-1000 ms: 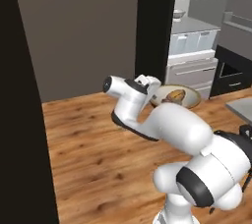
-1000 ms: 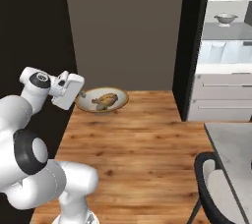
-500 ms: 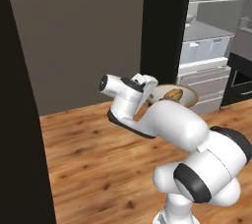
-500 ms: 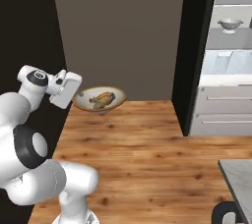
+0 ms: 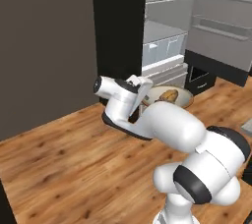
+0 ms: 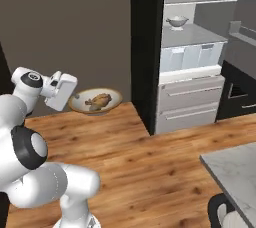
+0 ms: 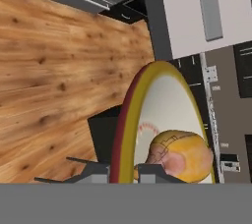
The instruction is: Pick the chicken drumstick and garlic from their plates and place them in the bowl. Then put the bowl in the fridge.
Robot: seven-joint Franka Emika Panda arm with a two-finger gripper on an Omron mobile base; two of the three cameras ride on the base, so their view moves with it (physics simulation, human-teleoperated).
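My gripper (image 6: 75,97) is shut on the rim of the beige bowl (image 6: 95,101), holding it level in the air above the wooden floor. The golden-brown chicken drumstick (image 6: 99,100) lies inside the bowl. From the left base view the bowl (image 5: 172,98) with the drumstick (image 5: 169,94) sits just past the hand (image 5: 139,88). In the hand view the fingertips (image 7: 150,171) clamp the bowl's rim (image 7: 127,120), with the drumstick (image 7: 179,156) beside them. The garlic is in the bowl too and the plates are out of view. The fridge (image 6: 192,37) stands open to the right, with pale shelves and drawers.
A steel bowl (image 6: 177,21) sits on a fridge shelf. The fridge's black side wall (image 6: 147,47) stands between the bowl and the shelves. A grey counter corner (image 6: 232,167) is at the lower right, with dark cabinets (image 6: 242,89) beyond it.
The whole picture has shifted with the base: the fridge now sits larger and nearer the middle of both views. The gripper stays shut on the bowl.
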